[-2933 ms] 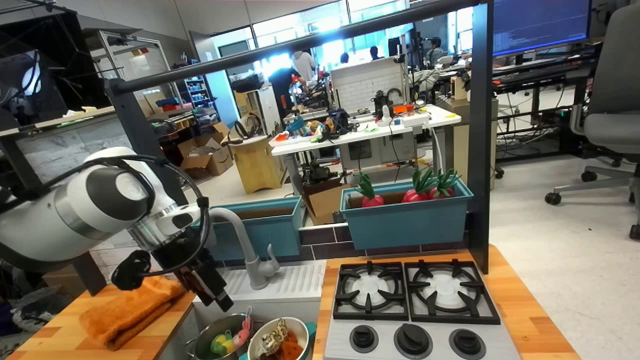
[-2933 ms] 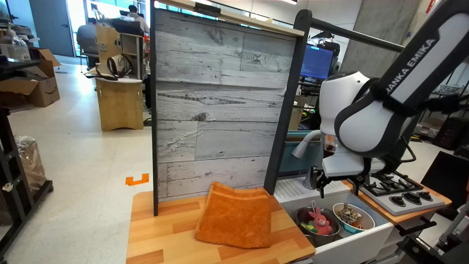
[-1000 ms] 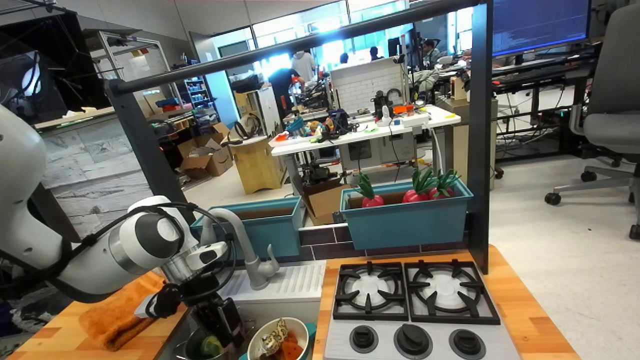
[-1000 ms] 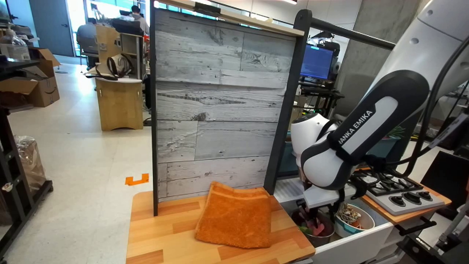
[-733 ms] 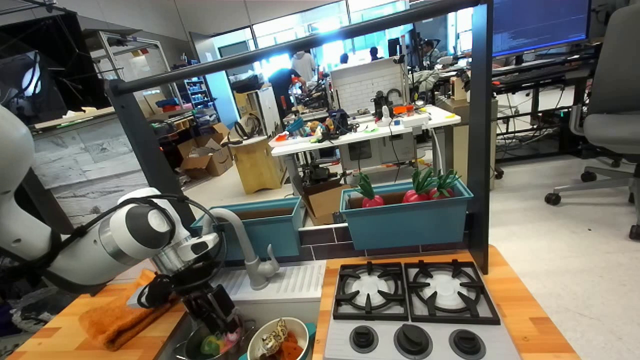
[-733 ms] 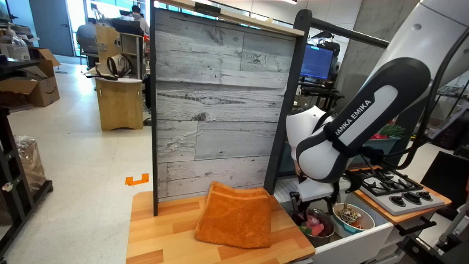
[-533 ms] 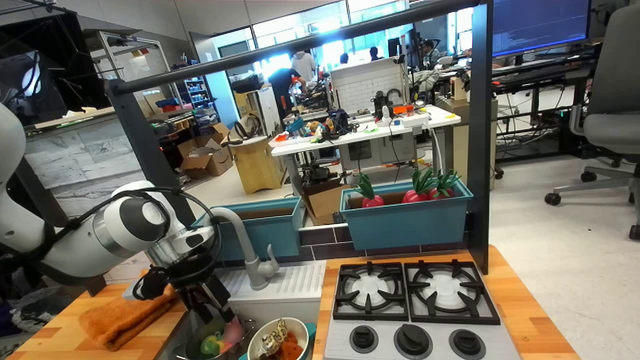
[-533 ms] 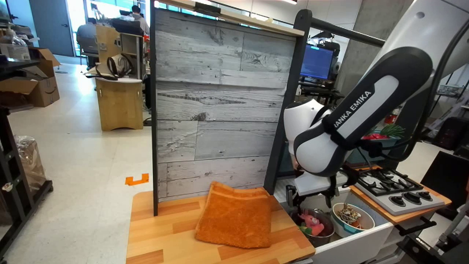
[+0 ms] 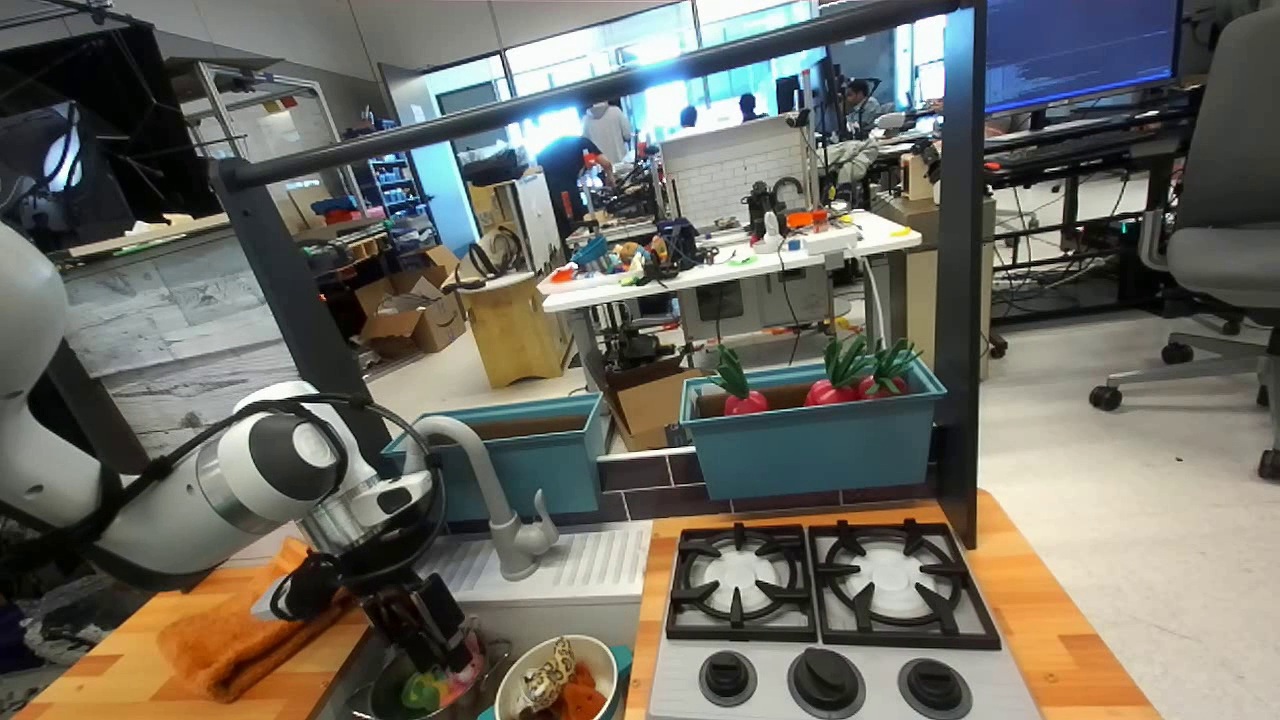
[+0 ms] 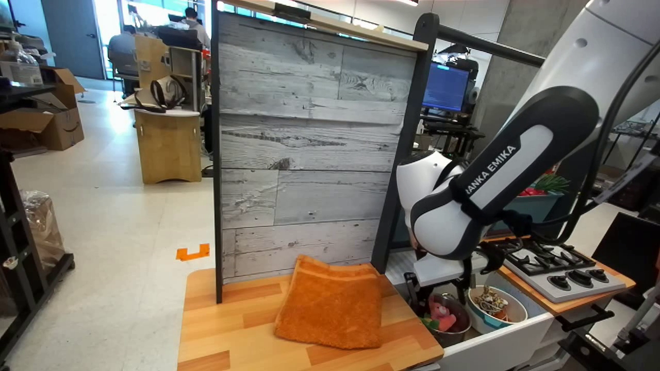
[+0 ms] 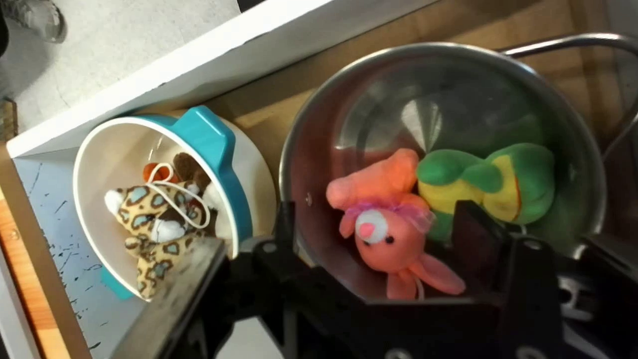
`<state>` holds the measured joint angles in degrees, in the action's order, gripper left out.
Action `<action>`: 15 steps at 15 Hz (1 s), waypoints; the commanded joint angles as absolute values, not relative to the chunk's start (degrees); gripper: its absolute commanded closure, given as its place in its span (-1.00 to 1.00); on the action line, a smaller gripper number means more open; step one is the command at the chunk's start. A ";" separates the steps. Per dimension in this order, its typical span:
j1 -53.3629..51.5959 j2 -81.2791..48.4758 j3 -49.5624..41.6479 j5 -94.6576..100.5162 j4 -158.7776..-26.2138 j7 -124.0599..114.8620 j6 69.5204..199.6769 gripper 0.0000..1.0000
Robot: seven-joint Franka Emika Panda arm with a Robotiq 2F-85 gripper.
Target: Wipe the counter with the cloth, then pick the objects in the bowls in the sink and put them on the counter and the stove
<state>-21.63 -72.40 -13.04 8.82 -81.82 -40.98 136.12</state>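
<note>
My gripper (image 11: pixel 374 219) hangs open over the steel bowl (image 11: pixel 443 47), a finger on either side of a pink plush rabbit (image 11: pixel 391 242), with space between the rabbit and both fingers. Against the rabbit lies a green and yellow plush toy (image 11: pixel 488 187), close by one fingertip. The white and teal bowl (image 11: pixel 259 164) holds a leopard-spotted toy (image 11: pixel 159 212) and orange and brown pieces. Both bowls sit in the sink (image 10: pixel 508 340). In both exterior views the orange cloth (image 10: pixel 332 304) lies folded on the wooden counter (image 10: pixel 247 330). The stove (image 9: pixel 840 610) is beyond the sink.
A grey faucet (image 9: pixel 475 460) arches over the back of the sink, close to the arm. Teal planters (image 9: pixel 815 445) line the back. A grey plank panel (image 10: pixel 309 154) and a dark post (image 10: pixel 405 149) rise behind the counter.
The gripper went down into the steel bowl, rose with its jaws widening, then sank a little again. The rabbit, formerly leaning up at the rim, lies lower in the bowl.
</note>
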 commanded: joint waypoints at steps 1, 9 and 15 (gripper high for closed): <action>-21.47 -75.60 -12.65 9.99 -78.64 -40.30 136.71 -0.87; -22.74 -78.79 -13.87 11.56 -76.84 -39.37 139.45 -0.94; -22.41 -78.56 -13.31 11.90 -77.47 -38.48 140.77 -0.17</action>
<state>-22.34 -76.44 -13.33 10.88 -78.91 -39.28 138.47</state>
